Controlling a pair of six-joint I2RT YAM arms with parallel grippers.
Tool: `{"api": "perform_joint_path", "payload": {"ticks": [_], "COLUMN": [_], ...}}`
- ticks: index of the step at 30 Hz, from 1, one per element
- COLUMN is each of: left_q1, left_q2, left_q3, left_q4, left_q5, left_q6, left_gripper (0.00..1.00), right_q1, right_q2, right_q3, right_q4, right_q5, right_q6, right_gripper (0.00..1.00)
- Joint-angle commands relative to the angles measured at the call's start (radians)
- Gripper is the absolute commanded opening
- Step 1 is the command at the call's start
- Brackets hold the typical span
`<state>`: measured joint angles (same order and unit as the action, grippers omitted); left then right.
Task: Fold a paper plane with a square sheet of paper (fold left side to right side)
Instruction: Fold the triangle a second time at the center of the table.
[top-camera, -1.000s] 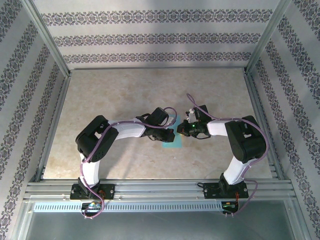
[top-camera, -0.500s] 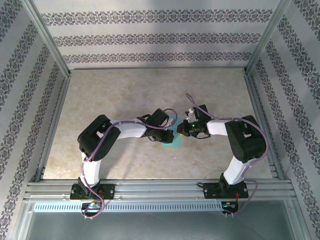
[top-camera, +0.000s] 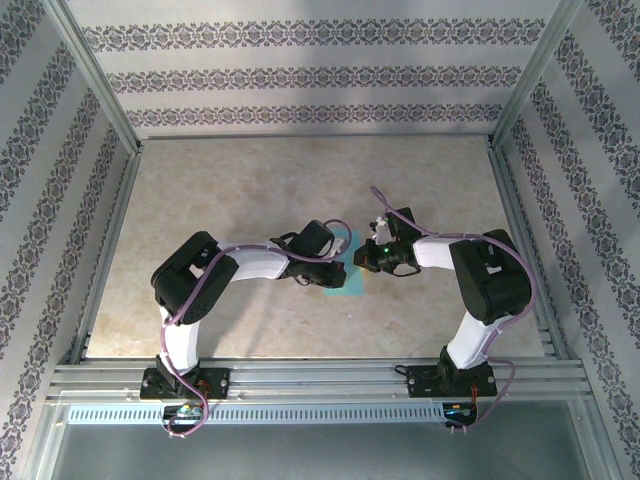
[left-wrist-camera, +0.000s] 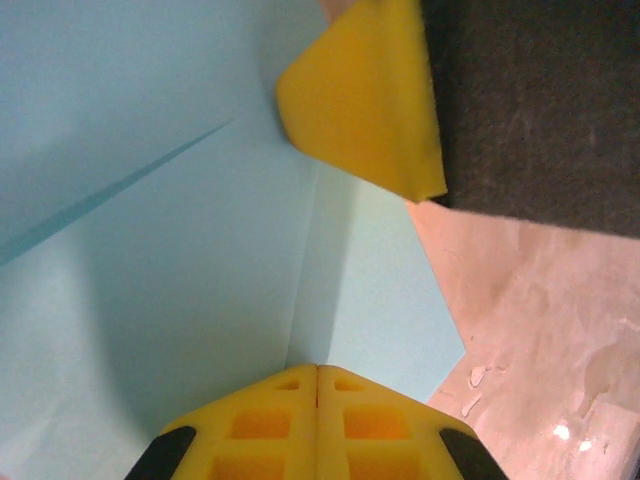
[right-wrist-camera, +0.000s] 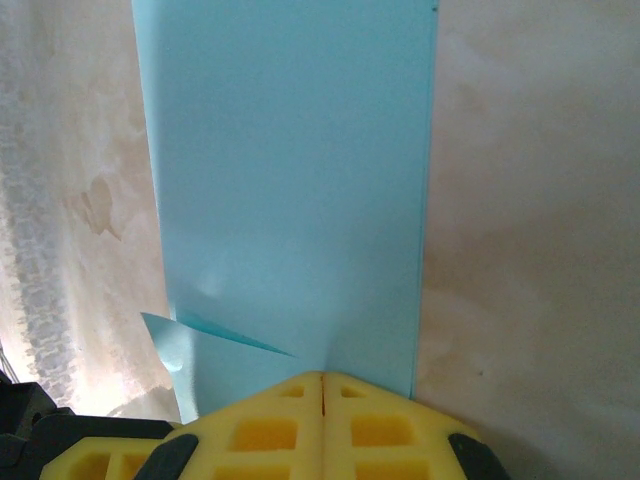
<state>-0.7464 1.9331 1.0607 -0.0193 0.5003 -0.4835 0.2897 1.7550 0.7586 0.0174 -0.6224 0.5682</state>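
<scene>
The blue sheet of paper (top-camera: 345, 290) lies flat on the table (top-camera: 220, 190), a little near of the middle, just between the two arms. Both arms reach inward to it, so each one can work on its own side of the sheet.

The left pincer (top-camera: 338, 272) is closed, its yellow fingers pressed together with nothing between them. In its wrist camera the tip rests at the near edge of the paper, close to a straight crease (left-wrist-camera: 305, 270) that runs away from it. I think it presses there to keep the sheet from sliding.

The right pincer (top-camera: 360, 262) is closed in the same way and grips nothing. From its own camera the paper looks like a long narrow strip going far from the tip, with a small flap (right-wrist-camera: 200, 340) standing up at the left. Its closed tip sits about midway along the strip, probably to flatten the fold.

It seems the left-to-right fold is made and is now being pressed; the pointed folds are not yet done.
</scene>
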Motion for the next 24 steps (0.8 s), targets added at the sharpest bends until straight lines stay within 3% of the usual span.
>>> {"api": "perform_joint_path", "payload": {"ticks": [1,24], "left_q1": [0.002,0.018], "left_q2": [-0.029,-0.135], "left_q3": [-0.066,-0.214], "left_q4": [-0.032,-0.001], "left_q5": [-0.020,-0.027], "left_q6": [-0.033,-0.039], "left_gripper": [0.00,0.00], "right_q1": [-0.024,-0.046], "right_q2": [0.059,0.062], "right_q3": [-0.022,-0.010], "right_q4": [-0.130,-0.160], "right_q5": [0.150,0.165], "right_q6": [-0.045,-0.065], "right_gripper": [0.00,0.00]}}
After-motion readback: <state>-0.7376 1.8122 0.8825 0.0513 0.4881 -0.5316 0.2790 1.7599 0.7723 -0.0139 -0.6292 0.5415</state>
